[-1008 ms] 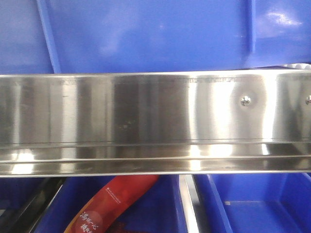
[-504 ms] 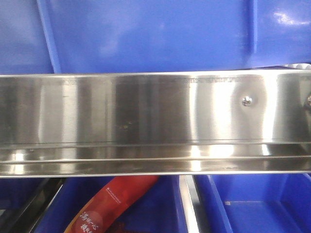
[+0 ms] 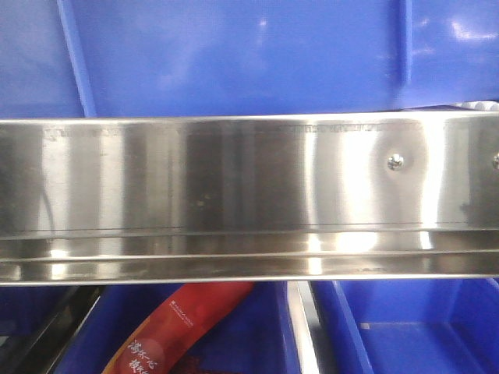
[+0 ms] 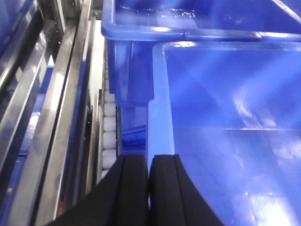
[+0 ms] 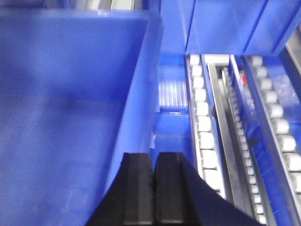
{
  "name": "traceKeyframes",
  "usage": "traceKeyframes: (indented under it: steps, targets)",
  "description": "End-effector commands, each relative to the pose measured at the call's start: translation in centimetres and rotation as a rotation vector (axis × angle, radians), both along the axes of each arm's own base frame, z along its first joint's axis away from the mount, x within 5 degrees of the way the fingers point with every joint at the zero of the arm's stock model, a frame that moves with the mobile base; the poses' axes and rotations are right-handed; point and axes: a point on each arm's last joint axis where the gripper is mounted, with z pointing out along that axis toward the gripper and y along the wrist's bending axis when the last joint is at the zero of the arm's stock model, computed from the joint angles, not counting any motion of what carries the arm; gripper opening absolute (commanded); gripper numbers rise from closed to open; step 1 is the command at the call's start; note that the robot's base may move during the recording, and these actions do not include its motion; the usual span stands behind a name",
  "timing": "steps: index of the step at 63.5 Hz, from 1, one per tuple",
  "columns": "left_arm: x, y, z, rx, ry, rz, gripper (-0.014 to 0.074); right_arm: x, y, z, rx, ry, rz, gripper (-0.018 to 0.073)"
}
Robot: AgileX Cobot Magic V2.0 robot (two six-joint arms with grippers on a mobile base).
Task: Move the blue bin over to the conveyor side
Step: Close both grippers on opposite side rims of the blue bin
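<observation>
Nothing shifted since earlier. Blue bin [image 4: 159, 94]: side walls run away from wrists, ends cropped. Left gripper [image 4: 149, 188] pinches rim; right gripper [image 5: 154, 188] closed, grasp unclear.

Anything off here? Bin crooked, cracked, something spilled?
Nothing stands out. The blue bin looks empty and intact, with the left gripper and right gripper pinching opposite walls. The red packet lies slanted but inside a lower crate.
</observation>
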Motion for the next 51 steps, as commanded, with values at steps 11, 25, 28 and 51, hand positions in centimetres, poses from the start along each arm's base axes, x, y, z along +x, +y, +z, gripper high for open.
traceKeyframes:
  steps: [11,25,28,51]
  targets:
    - [0.3,-0.3,0.2,-0.026,-0.005,-0.011,-0.0008,2.3,0.5,0.5,-0.014,-0.020,-0.008,-0.0070]
    - [0.3,-0.3,0.2,-0.026,-0.005,-0.011,-0.0008,2.6,0.6,0.2,-0.016,-0.013,-0.007,0.0305]
    - [0.3,-0.3,0.2,-0.026,-0.005,-0.011,-0.0008,2.6,0.6,0.2,-0.016,-0.013,-0.007,0.0371]
    - [0.3,-0.3,0.2,-0.029,-0.005,-0.011,-0.0008,5.3,2.1,-2.4,-0.033,0.066,-0.016,0.0342]
